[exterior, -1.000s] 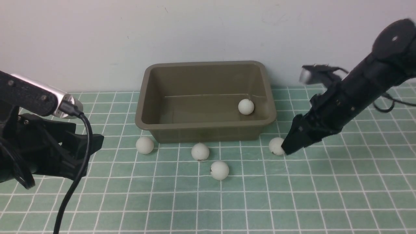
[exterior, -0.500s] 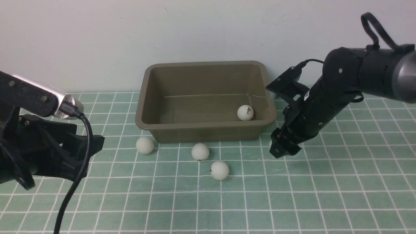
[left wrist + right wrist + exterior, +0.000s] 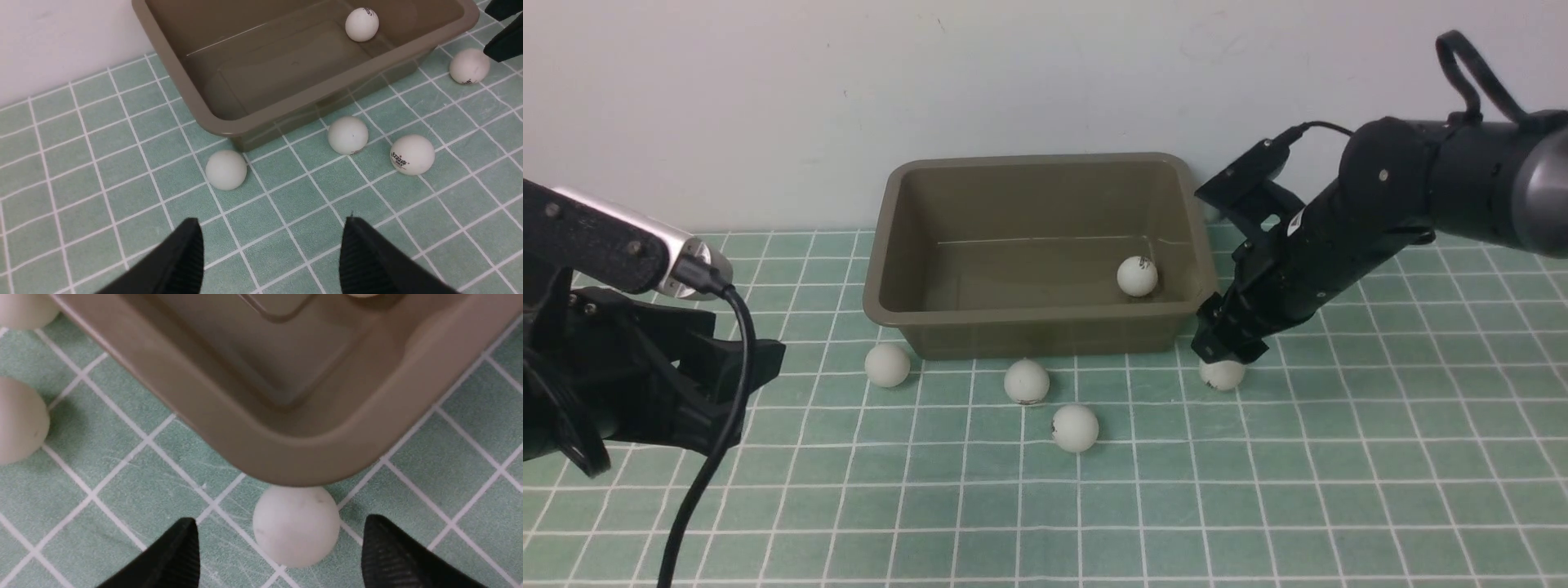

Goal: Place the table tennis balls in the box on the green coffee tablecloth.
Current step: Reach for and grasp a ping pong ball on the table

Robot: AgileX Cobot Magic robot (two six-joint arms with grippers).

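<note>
Nearest you, the left gripper (image 3: 271, 228) hangs over the green tablecloth (image 3: 1339, 490) with its jaws apart and nothing between them. Ahead of it, three balls lie loose on the cloth. They are the front ball (image 3: 1075, 428), the middle ball (image 3: 1026, 381) just behind it, and the left ball (image 3: 887, 364) close to the front wall of the box (image 3: 1037, 312). None of these is your concern now.

Farther right, the right gripper (image 3: 280, 524) points down with its jaws spread wide. The corner ball (image 3: 296, 526) sits on the cloth between the two fingertips, not yet pinched. The next move depends on that one fact: this ball lies straight under the right gripper, close to the box's right front corner, a small gap clear of the box. The right arm is much the nearer one. As I judge it, you close here, then mind the overhanging rim as you lift.

Beyond, a fifth ball (image 3: 1137, 276) rests inside the box near its right wall.
</note>
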